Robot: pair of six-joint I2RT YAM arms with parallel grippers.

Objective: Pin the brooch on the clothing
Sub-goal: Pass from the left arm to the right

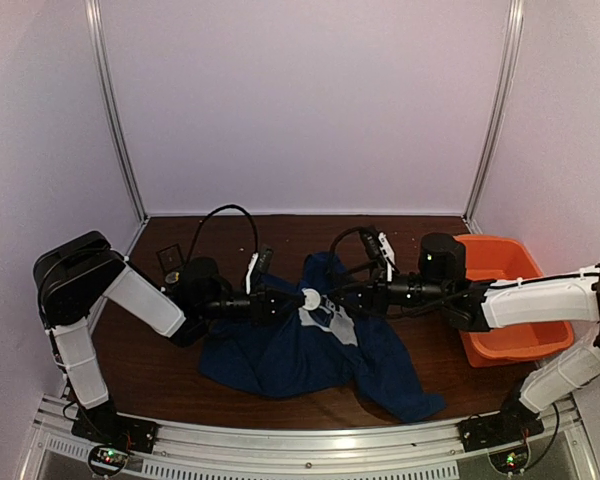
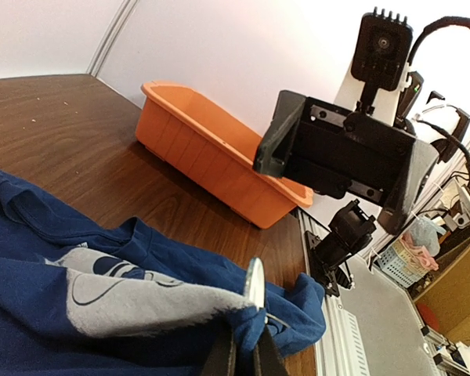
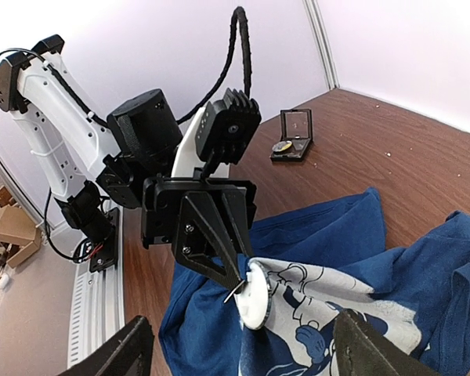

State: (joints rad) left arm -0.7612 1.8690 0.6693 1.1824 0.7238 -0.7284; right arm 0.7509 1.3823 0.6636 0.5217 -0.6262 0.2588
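Left gripper pinching pale round brooch, lifted navy T-shirt

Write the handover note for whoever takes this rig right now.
Left gripper: shut, pinching the brooch at the lifted edge of the print on the T-shirt.
Right gripper: open, facing the brooch, holding nothing.
Done: brooch is at the shirt's print, with the fabric raised.
Left: the pin looks unfastened, and it is unclear whether it is through the cloth. Fasten it, then release.
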